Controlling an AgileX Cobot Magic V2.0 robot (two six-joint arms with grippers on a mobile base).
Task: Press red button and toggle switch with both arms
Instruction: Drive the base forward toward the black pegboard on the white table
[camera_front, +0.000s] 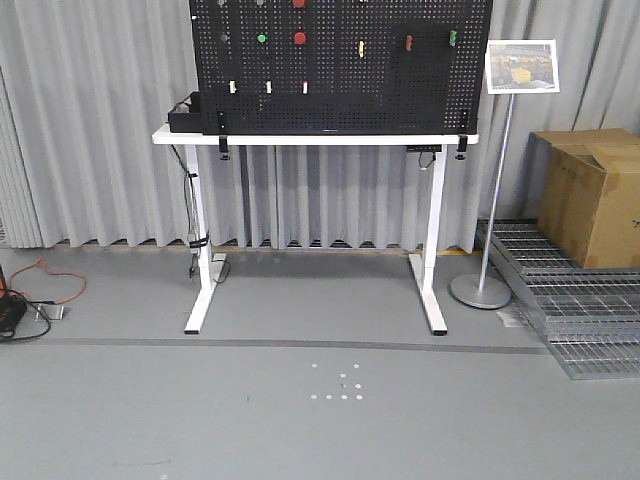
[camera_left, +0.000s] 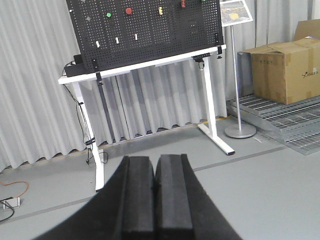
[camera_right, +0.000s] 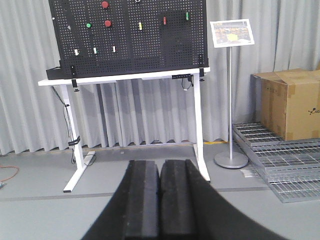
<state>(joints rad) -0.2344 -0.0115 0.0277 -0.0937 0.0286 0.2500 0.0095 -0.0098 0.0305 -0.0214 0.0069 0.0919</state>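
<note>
Right fingers (camera_right: 144, 200), left fingers (camera_left: 137, 195): black. Pegboard (camera_front: 340, 65) beyond fingers: black, regular dot grid. Red button (camera_front: 300, 38); green button (camera_front: 262, 39). Table (camera_front: 430, 139): white. Curtain (camera_front: 90, 120): grey, pleated. Box (camera_front: 590, 195): brown.

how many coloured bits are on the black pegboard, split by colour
red pieces: 3
green pieces: 2
yellow piece: 1
white pieces: 3
total: 9
</note>
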